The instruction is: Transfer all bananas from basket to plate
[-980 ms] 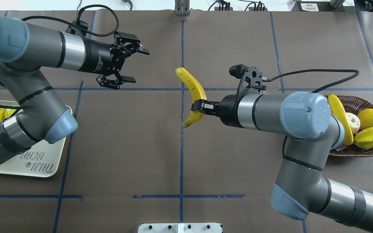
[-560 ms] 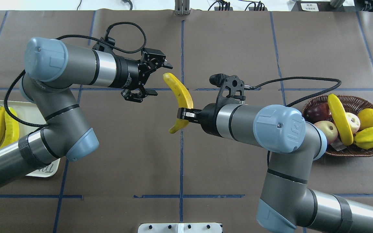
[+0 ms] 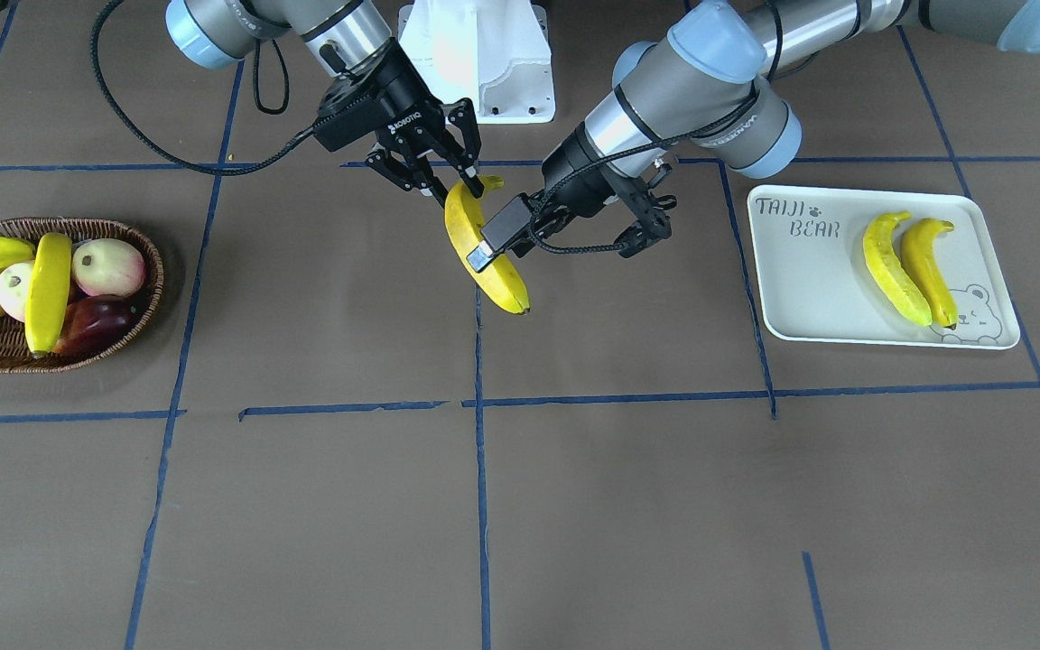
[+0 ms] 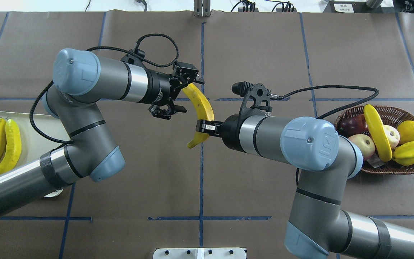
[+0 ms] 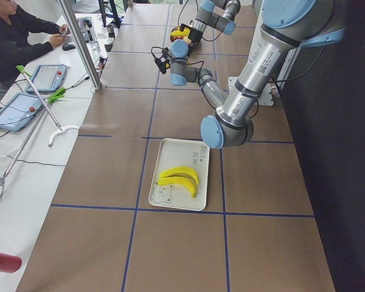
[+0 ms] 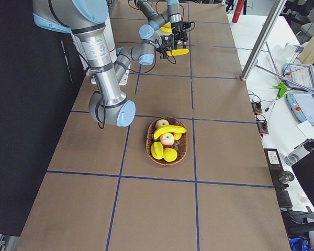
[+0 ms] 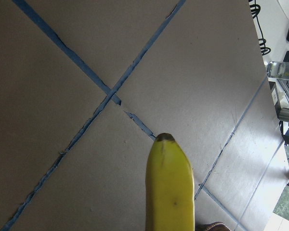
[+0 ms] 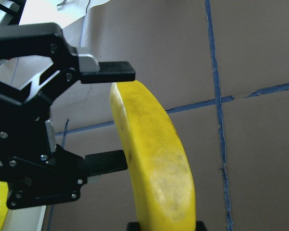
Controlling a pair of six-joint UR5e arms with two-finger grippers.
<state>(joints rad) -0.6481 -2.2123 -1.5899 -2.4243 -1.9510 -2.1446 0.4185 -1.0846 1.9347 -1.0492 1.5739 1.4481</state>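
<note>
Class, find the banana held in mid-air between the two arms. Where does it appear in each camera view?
Front-facing: held banana, upper centre.
Overhead: banana just above centre.
Exterior left: too small to pick out.
Exterior right: banana top centre.
Left wrist: banana bottom centre.
Right wrist: banana centre.
Shared landmark: central blue tape line beneath it.

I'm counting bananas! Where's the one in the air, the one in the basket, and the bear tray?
banana in the air (image 4: 202,105), overhead view, middle of its curve.
banana in the basket (image 4: 376,133), overhead view, its middle.
bear tray (image 3: 809,284), front-facing view, bare patch beside its bananas.
</note>
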